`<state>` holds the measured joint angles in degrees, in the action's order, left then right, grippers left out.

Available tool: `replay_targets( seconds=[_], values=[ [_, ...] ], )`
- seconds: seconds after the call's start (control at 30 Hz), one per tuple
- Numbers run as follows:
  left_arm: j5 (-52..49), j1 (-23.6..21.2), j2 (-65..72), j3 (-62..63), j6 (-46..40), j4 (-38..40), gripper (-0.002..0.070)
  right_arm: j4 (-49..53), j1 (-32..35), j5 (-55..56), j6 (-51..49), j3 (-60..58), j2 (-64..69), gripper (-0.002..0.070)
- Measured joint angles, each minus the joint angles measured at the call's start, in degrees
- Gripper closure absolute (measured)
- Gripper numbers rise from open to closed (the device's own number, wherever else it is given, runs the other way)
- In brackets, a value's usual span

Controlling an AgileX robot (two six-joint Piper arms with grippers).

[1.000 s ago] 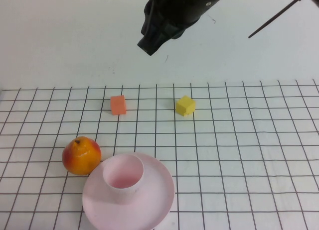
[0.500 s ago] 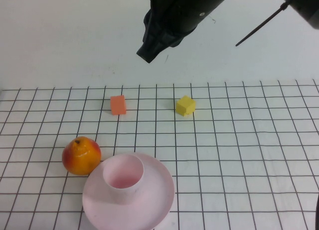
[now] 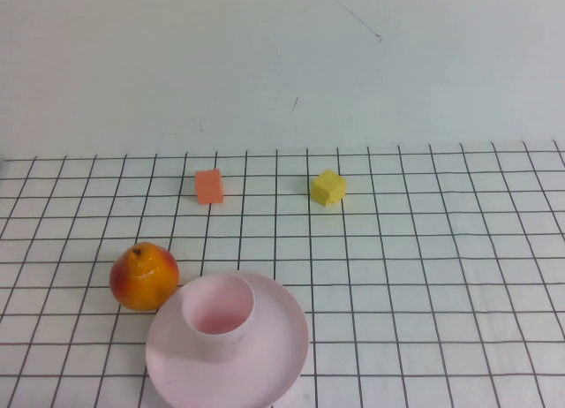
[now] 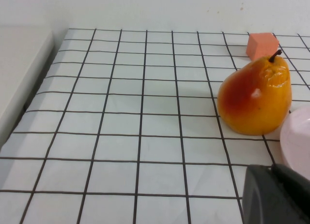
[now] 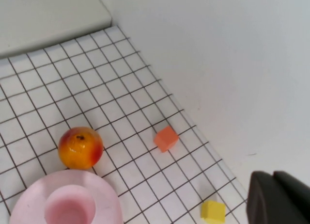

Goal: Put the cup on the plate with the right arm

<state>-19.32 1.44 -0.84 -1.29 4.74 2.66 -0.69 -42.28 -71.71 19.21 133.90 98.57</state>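
Note:
The pale pink cup (image 3: 218,313) stands upright on the pale pink plate (image 3: 284,339) at the front left of the gridded table. The right wrist view sees the cup (image 5: 68,209) on the plate (image 5: 104,197) from high above and far off. My right gripper (image 5: 272,176) is shut and empty, raised well clear of them, and is out of the high view. My left gripper (image 4: 272,169) is shut and empty, low over the table near the fruit, with a pale pink edge (image 4: 298,136) beside it.
An orange-red fruit (image 3: 144,275) sits just left of the plate, also in the left wrist view (image 4: 254,100). An orange cube (image 3: 208,185) and a yellow cube (image 3: 327,187) lie farther back. A white wall rises behind the grid.
The right arm, which hung at the top of the high view, has moved out of that view. Cup, plate, fruit and cubes have not moved.

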Motion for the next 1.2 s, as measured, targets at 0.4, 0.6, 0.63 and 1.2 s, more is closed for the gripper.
replay_targets(
  seconds=[0.4,0.6,0.63,1.2],
  values=[
    [0.0,0.0,0.0,0.0,0.0,0.0,0.0678,7.3,1.7,24.1,0.4,-35.1,-24.6,0.0678],
    [0.0,0.0,0.0,0.0,0.0,0.0,0.0678,5.0,9.9,40.6,0.4,-62.9,-35.2,0.0678],
    [0.0,0.0,0.0,0.0,0.0,0.0,0.0678,3.7,12.1,43.9,0.4,-67.4,-36.5,0.0678],
    [0.0,0.0,0.0,0.0,0.0,0.0,0.0678,-11.5,43.7,70.7,-0.2,-113.7,-71.5,0.0678]
  ],
)
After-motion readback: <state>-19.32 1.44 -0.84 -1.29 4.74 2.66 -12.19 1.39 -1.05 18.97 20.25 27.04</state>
